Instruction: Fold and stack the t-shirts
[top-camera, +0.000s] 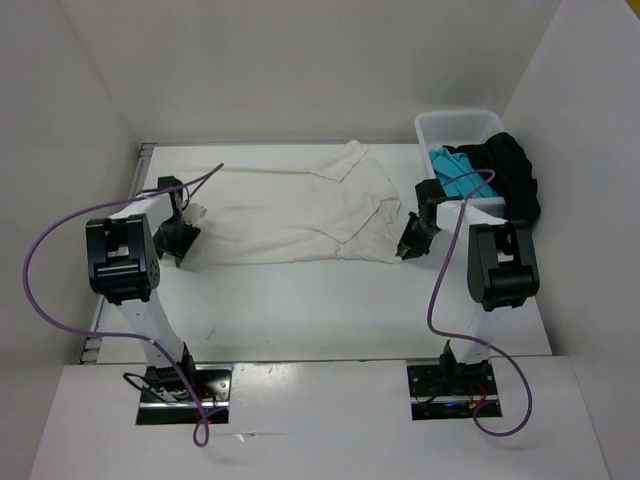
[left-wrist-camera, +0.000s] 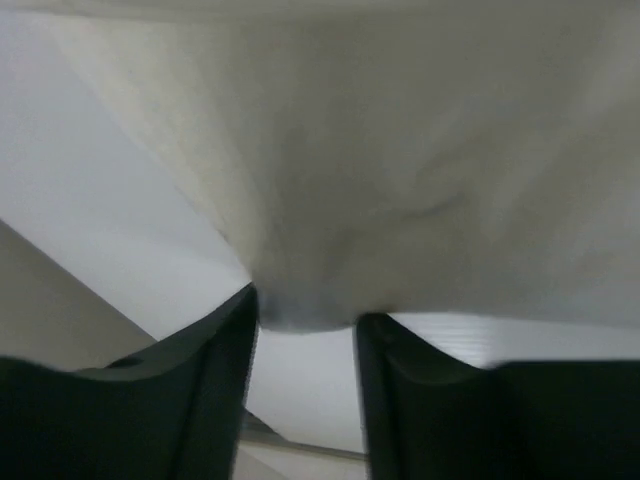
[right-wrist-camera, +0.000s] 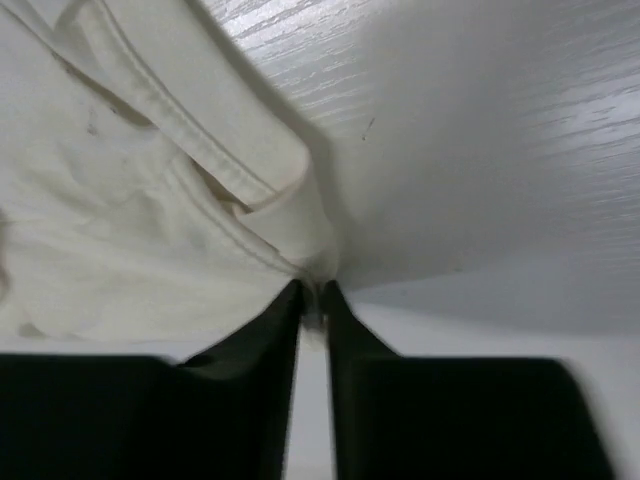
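Starts at nine o'clock on the table: grasps the left end of the cream-white t-shirt with the left gripper. Shows, in the left wrist view, a bunched fold of cloth filling the gap between the two dark fingers and touching both, jaws fairly wide apart around it. Shows the cloth above the camera there, so probably lifted a little off the table at that end.

Moves on to the middle: finds the cream-white t-shirt spread lengthwise from nine o'clock to three o'clock over the far half of the table, mostly flat, with some wrinkles and one sleeve sticking out toward twelve o'clock.

Reaches three o'clock: pinches the shirt's right end with the right gripper, jaws almost together on a thin stitched edge, as seen in the right wrist view. Leaves bare table just beyond that pinch.

Ends at about two o'clock: finds the white basket in the far right corner, with the turquoise t-shirt inside it and the black t-shirt draped over its right rim, neither one folded.

Reads as the first shirt's laying-out or first fold, with both ends gripped; puts the task early, nothing stacked yet.

Calls next for both ends travelling together, at equal height and pace, so the cloth stays taut and lands edge on edge. Calls also for a check on the left grip, since a thick bunch may slip out unevenly.
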